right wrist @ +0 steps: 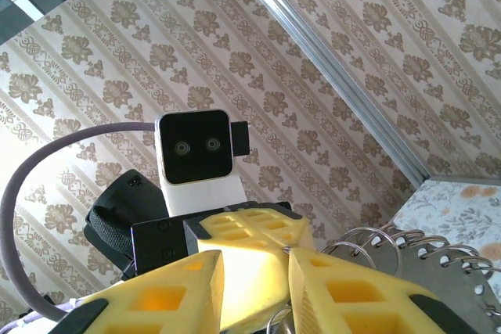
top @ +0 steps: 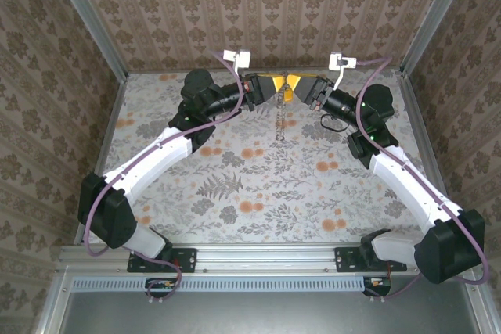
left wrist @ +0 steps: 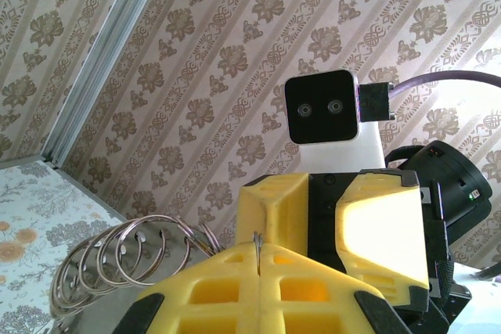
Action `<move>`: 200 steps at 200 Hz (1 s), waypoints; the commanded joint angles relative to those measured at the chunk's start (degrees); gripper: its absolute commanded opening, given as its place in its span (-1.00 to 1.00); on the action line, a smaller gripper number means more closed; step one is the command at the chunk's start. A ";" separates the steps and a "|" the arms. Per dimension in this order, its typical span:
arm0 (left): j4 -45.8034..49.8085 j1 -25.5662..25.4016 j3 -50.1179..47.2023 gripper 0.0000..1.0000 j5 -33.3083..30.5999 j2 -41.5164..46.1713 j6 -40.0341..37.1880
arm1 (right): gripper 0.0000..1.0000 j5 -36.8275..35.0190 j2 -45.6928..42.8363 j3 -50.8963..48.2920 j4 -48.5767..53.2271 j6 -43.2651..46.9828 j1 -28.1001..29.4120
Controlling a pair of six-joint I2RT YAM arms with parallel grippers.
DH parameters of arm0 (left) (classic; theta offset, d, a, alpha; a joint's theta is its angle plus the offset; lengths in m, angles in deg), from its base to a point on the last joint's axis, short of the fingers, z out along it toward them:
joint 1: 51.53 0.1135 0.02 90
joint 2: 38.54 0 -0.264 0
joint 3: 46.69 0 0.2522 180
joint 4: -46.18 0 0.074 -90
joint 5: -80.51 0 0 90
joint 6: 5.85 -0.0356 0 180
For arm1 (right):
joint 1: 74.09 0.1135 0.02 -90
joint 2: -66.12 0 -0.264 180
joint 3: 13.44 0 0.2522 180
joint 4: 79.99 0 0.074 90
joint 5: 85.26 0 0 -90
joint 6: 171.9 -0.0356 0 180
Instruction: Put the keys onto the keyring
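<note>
The keyring [top: 279,121], a flat grey metal disc with wire rings around its edge, hangs straight down over the flowered counter [top: 235,177]. Several silvery wire rings [left wrist: 117,260] overlap in a bunch.

1. My left gripper [top: 275,87] and my right gripper [top: 296,86] meet tip to tip over the far middle of the table [top: 258,193], the left one on the left.
2. The keyring [top: 280,121] runs from their meeting point towards the near side.
3. A bunch of rings [left wrist: 117,260] sits just beside my left fingers [left wrist: 235,279].
4. The far wall [top: 266,13] stands close behind both grippers.
</note>
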 commanded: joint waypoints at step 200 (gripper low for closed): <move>-3.66 -0.60 0.51 -1.00 0.51 1.62 0.30 | -0.42 2.29 1.79 -0.55 -3.84 -1.04 -0.07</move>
